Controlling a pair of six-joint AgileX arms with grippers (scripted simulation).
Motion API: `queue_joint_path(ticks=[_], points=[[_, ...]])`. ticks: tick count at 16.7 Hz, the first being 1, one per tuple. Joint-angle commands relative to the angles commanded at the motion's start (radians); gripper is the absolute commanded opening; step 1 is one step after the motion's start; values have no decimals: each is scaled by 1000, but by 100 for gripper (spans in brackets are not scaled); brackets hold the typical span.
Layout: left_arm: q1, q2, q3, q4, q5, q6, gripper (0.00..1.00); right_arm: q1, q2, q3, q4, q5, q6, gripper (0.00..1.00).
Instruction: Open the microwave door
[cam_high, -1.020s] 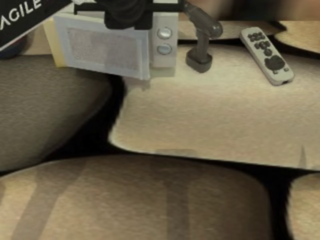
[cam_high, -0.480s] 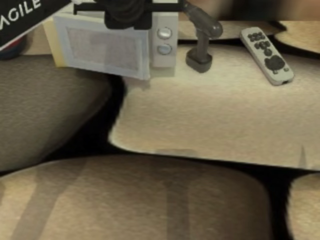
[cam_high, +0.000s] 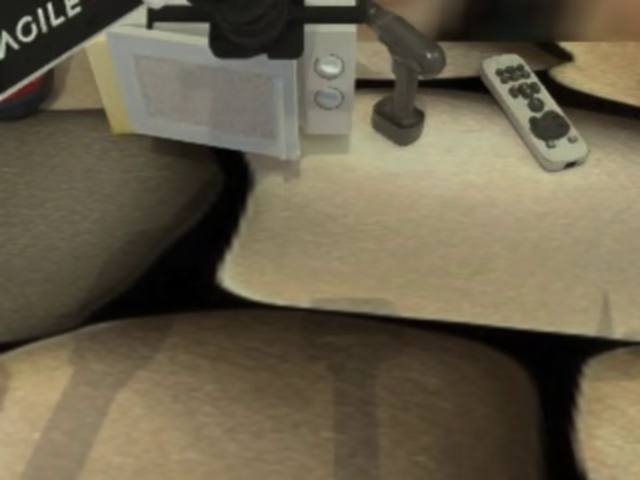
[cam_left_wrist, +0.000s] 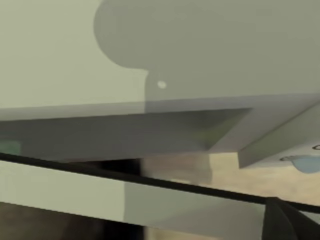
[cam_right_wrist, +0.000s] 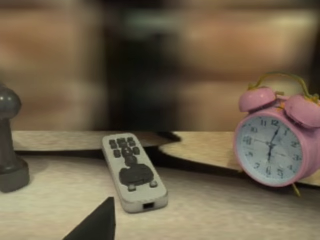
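Microwave (cam_high: 300, 70) at table's far left, door (cam_high: 205, 100) swung partly out from front, knobs (cam_high: 328, 82) just right of it. Left gripper (cam_high: 255, 25) directly above microwave top, at door's upper edge; cannot tell jaw state, fingers hidden. Left wrist view: microwave body (cam_left_wrist: 210, 45) close up, door edge (cam_left_wrist: 65, 187) just beneath. Right gripper out of sight; its wrist view shows remote (cam_right_wrist: 132, 172), pink alarm clock (cam_right_wrist: 275, 145), dark power drill.

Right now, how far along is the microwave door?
Done: the microwave door is swung partly out from the microwave, its free edge ahead of the knob panel. In hand: left arm sits over the door's top edge. Left: swing it wider. Right arm idle near the remote control.
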Motion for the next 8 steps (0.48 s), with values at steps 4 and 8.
queue_joint_path(ticks=[4,8], points=[[4,-21,-72,24,20,39,0,0,0,0,0,0,0,100],[7,-46,-198,59,63,98,0,0,0,0,0,0,0,100]])
